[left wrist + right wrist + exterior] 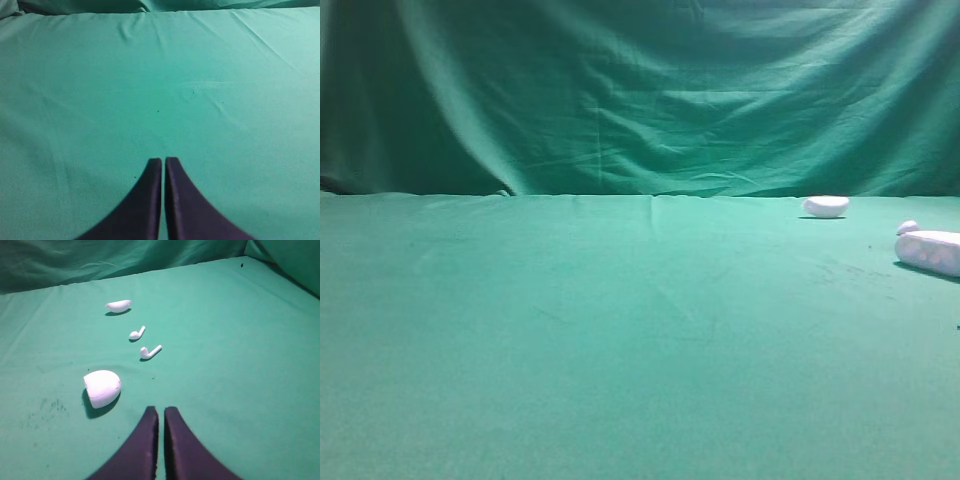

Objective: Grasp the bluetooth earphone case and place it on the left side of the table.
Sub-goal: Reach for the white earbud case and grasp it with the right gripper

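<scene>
Resting on table (570, 330) at far right edge: earphone case (929, 250), apart from both grippers. Judged light, rigid, smooth, slippery; grip advised across narrow middle. Left gripper (163, 161) closed, empty. Right gripper (161, 411) closed, empty.

No readable text, label, brand, number or sign anywhere in the three views. Plain green cloth on the table (620, 340) and backdrop (640, 90), without lettering in every frame. Bare white surfaces on the bluetooth earphone case (930, 252) at the right edge of the high view, no printing or logo to be made out.
</scene>
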You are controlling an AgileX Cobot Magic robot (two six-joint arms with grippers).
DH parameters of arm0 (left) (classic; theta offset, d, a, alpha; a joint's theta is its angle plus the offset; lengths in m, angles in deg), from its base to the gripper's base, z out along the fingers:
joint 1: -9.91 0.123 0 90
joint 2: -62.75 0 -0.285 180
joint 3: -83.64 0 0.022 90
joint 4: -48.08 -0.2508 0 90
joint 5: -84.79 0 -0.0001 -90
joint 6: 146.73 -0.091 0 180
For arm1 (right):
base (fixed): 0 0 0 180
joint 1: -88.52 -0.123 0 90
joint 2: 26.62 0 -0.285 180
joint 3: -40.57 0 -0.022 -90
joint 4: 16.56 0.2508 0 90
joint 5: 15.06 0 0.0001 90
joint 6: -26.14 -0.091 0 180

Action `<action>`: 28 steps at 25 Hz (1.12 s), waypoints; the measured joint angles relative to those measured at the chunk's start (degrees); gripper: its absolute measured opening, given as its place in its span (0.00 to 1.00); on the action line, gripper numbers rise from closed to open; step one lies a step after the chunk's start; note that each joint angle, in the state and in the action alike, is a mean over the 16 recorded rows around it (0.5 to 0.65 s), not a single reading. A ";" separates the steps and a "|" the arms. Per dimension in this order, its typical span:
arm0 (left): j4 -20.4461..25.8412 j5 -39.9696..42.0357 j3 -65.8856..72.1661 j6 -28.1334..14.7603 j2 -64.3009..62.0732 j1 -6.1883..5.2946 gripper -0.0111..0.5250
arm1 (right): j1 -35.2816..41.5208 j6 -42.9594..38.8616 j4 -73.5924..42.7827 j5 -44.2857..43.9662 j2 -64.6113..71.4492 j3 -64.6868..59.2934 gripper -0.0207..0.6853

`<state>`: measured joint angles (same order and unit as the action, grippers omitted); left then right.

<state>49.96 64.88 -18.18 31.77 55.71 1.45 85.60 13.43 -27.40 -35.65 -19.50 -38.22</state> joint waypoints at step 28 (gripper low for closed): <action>0.00 0.00 0.00 0.05 0.00 0.00 0.02 | -1.28 3.19 4.81 -11.93 20.82 22.51 0.03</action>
<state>49.96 64.88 -18.18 31.82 55.71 1.45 84.32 16.63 -22.59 -47.58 1.32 -15.71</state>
